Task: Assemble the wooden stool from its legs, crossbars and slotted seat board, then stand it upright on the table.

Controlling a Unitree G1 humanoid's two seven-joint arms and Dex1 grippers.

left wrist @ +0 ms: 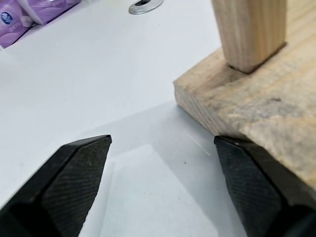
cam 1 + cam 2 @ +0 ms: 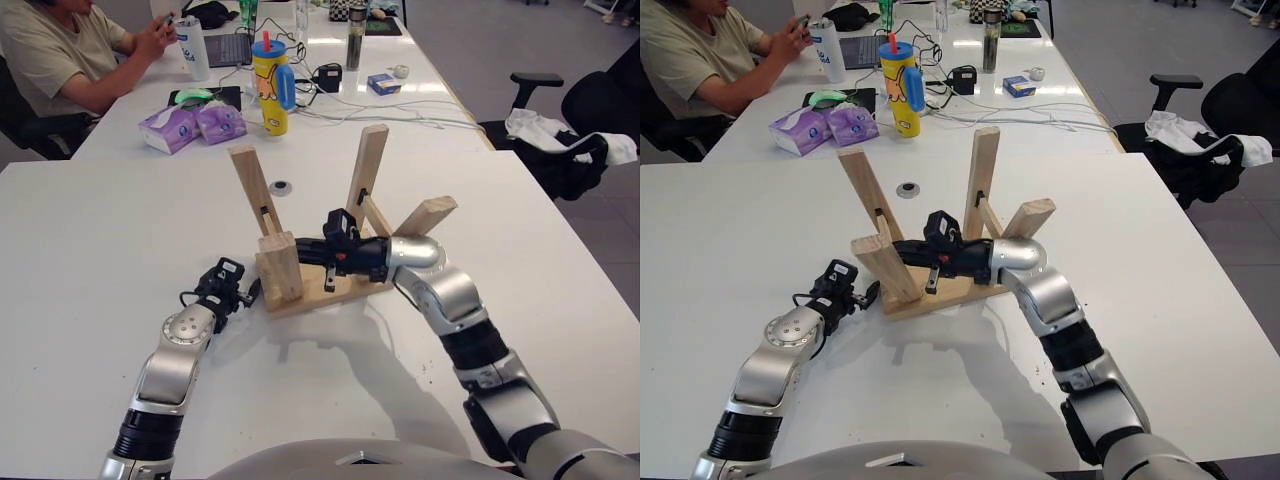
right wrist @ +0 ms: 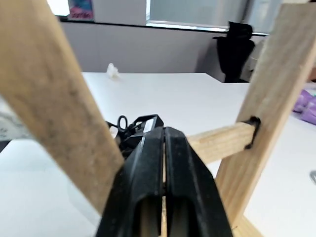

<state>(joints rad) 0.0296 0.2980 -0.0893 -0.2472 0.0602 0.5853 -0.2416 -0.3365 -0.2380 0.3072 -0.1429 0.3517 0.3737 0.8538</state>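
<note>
The stool (image 2: 320, 262) is lying upside down on the bench (image 2: 100, 250). Its slotted seat board (image 2: 335, 290) is resting flat and four legs (image 2: 366, 170) are pointing up, with a crossbar (image 3: 222, 142) sitting in one leg's slot. The right hand (image 3: 164, 133) is hovering between the legs, fingers clenched together on nothing visible. The left hand (image 1: 163, 139) is lying released at the board's near corner, one finger just beside its edge.

The wood is looking stiff and fairly light, but the joints are likely only press-fitted, so pulling on one leg could be loosening it. Gripping the board's edge, or a leg low by its slot, is looking safest for turning the stool over.
</note>
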